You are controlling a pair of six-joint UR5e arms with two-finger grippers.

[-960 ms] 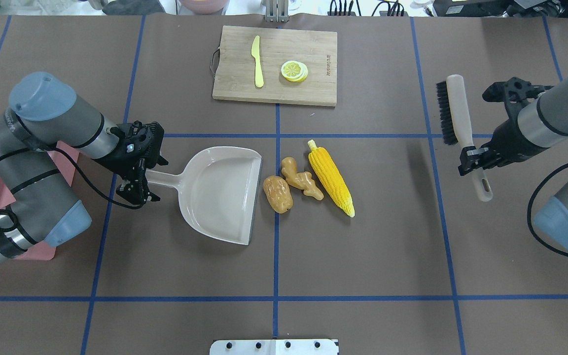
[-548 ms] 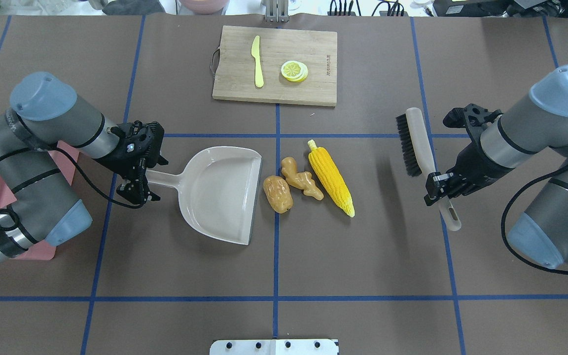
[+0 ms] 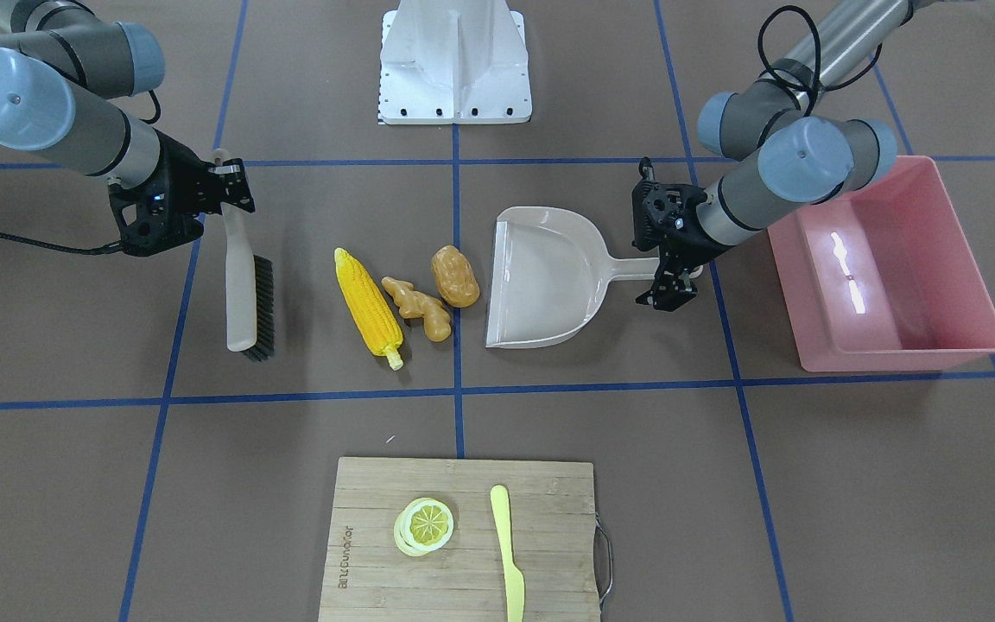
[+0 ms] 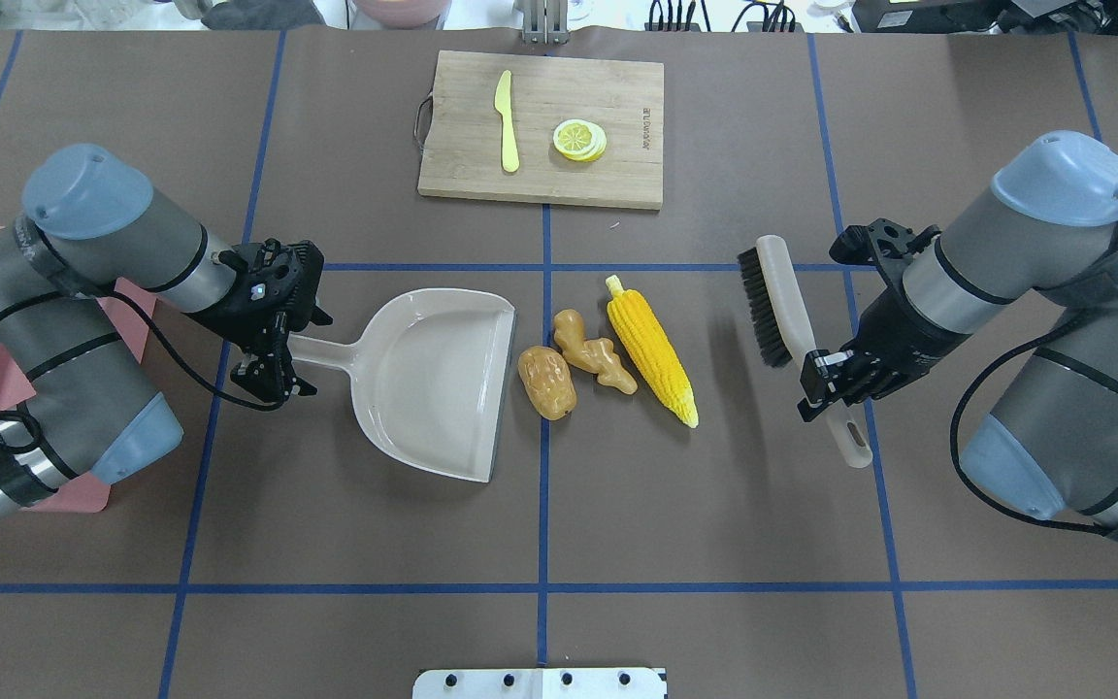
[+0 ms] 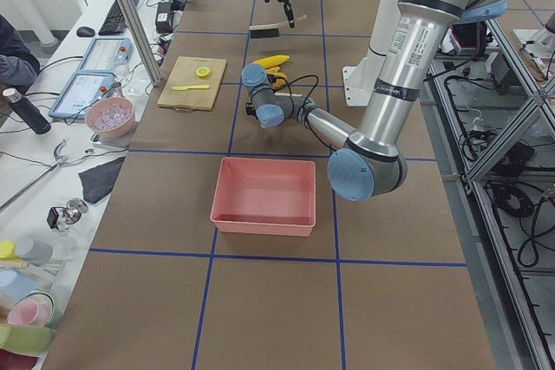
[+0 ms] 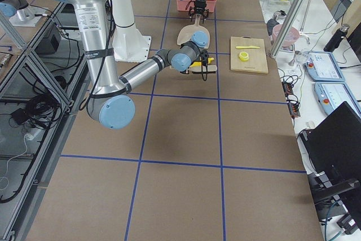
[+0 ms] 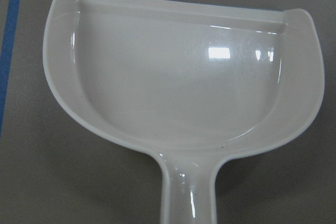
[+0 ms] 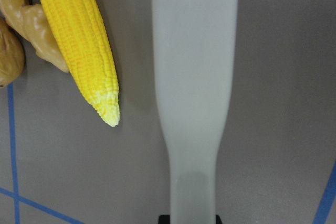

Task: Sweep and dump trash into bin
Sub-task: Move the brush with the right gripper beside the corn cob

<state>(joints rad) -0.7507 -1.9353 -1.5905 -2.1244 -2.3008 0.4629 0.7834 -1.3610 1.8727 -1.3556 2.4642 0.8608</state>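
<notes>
Overhead exterior showed the right claw [image 4: 829, 386] gripping the brush [image 4: 780, 300], bristles facing the corn [image 4: 651, 350], dustpan [image 4: 433, 381] beyond, under the open left claw [image 4: 273, 361].

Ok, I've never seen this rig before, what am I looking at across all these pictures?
Two robot arms work at a table covered in brown paper. Two pictures look down from behind and from across the table, two from the table's ends, and one comes from each wrist. The left gripper hovers open over the beige dustpan's handle. The right gripper holds a brush, bristles facing the toy food. Between them lie a potato, a ginger root and a corn cob. The pink bin sits beside the left arm. Farther off, a cutting board carries a plastic knife and a lemon slice.
</notes>
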